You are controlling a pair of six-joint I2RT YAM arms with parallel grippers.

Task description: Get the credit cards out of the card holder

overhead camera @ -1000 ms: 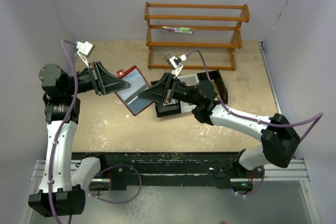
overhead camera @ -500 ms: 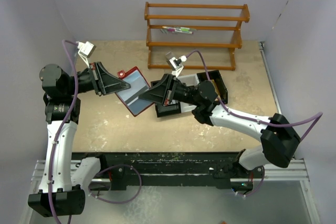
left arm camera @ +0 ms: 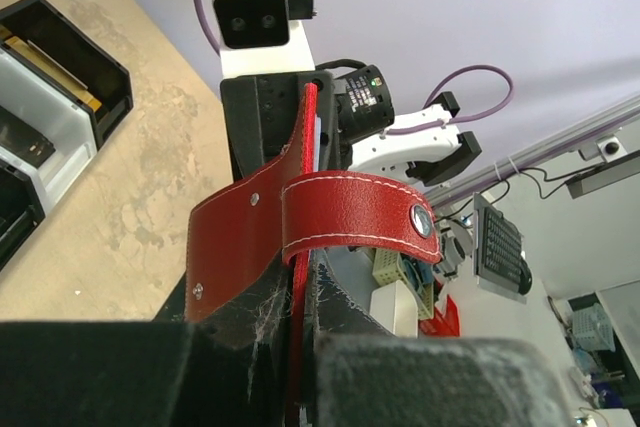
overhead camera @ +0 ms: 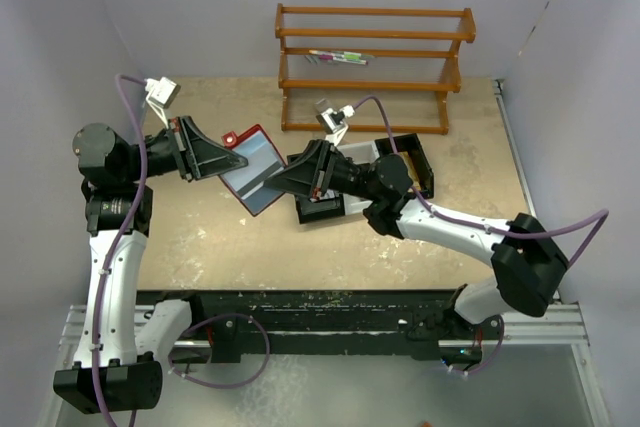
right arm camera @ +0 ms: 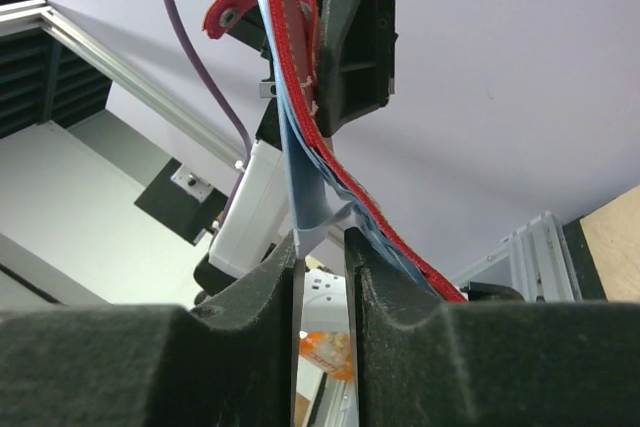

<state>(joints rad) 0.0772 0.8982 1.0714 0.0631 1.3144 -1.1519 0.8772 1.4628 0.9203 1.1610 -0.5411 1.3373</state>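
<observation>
- Base rail (overhead camera: 330, 312): a dark bar across the near edge. Both arms are bolted to it. Its markings are too small to read.
- Table (overhead camera: 230, 247): tan, mottled and matt, with scuffed lighter patches.
- Left gripper (overhead camera: 238, 161): clenched on the card holder (overhead camera: 250, 182) at its snap-tab end. It holds the red wallet up off the table between the two arms.
- Snap tab (left arm camera: 350, 215): a red strap with white stitching and a metal stud, curled into a loop. The stud carries no legible stamp at this size.
- Right gripper (right arm camera: 322, 267): jaws parted by a narrow gap. The end of a grey-blue sheet (right arm camera: 310, 209) from the wallet's open side hangs in that gap. It is not clamped. I cannot tell whether the sheet is one of the credit cards or a plastic sleeve.
- Tray (overhead camera: 418, 152): black and white, with several compartments. It sits on the table under and behind the right wrist.
- Wooden rack (overhead camera: 370, 82): stands at the far edge. A small coloured item (overhead camera: 340, 55) lies on one shelf, its print unreadable.
- Walls (overhead camera: 180, 7): plain pale lilac panels on three sides.
</observation>
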